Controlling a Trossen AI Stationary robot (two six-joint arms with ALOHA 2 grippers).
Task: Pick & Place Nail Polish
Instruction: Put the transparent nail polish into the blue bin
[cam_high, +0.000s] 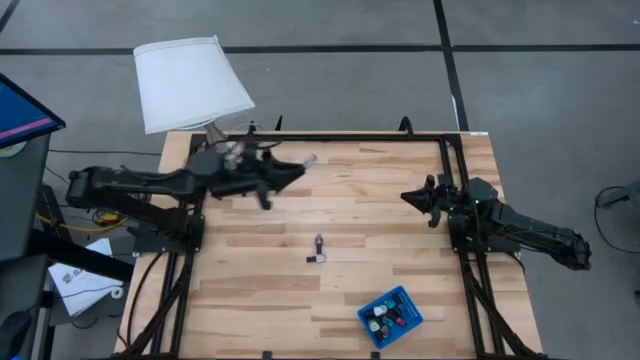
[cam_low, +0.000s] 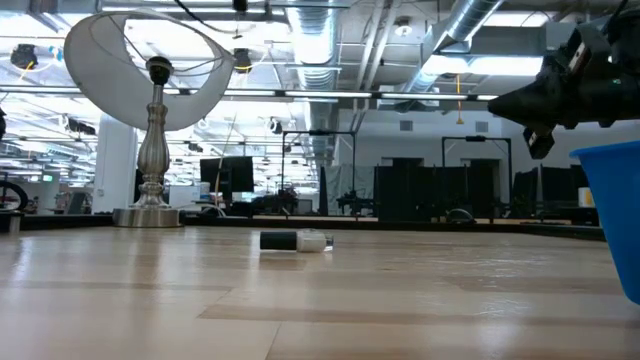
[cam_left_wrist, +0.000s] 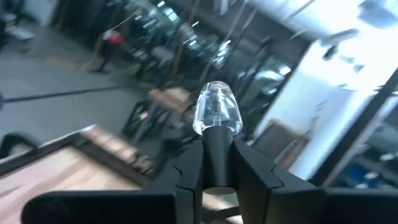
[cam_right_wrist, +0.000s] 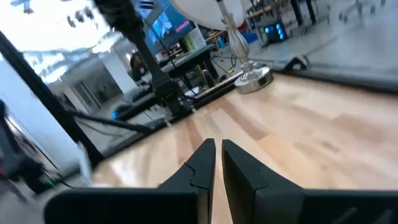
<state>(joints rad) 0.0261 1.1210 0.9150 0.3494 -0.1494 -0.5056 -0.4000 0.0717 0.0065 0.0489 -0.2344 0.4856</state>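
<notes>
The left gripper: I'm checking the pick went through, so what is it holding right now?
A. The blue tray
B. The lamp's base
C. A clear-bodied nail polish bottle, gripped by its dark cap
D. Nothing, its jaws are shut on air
C: in the left wrist view the left gripper is clamped on the dark cap of a clear nail polish bottle, whose body sticks out past the jaws.

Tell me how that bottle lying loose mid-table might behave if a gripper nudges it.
The nail polish bottle lies on its side on the smooth wooden table, so it would probably roll or skid. It looks tiny, so likely light. Its clear-looking body suggests glass, possibly fragile.
</notes>
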